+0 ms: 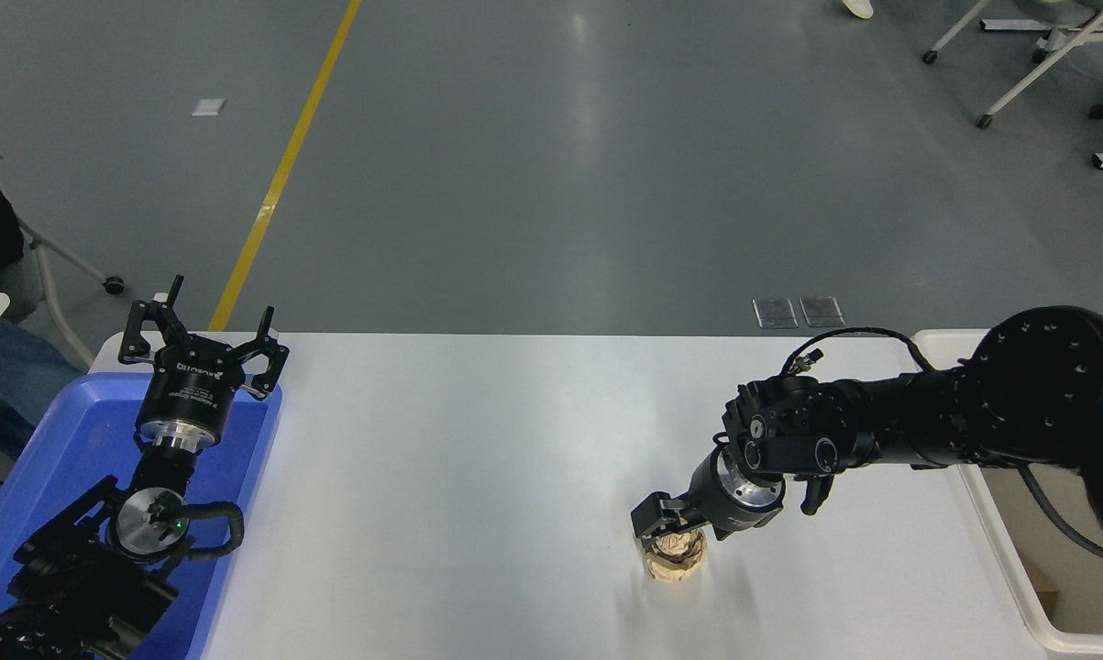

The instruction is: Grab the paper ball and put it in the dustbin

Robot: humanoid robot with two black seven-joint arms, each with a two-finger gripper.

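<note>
The tan-brown paper ball [672, 561] lies on the white table [459, 477], right of its middle and near the front. My right gripper [678, 537] is down over the ball's top with its jaws apart on either side of it; I cannot tell whether they touch the paper. The ball rests on the table. The cream-white dustbin [1000, 550] stands at the right edge, mostly hidden behind my right arm. My left gripper [204, 341] is open and parked over the blue tray at the lower left.
A shallow blue tray [47, 477] sits at the table's left end under my left arm. Beyond the table is grey floor with a yellow line [281, 170] and chair legs at the top right.
</note>
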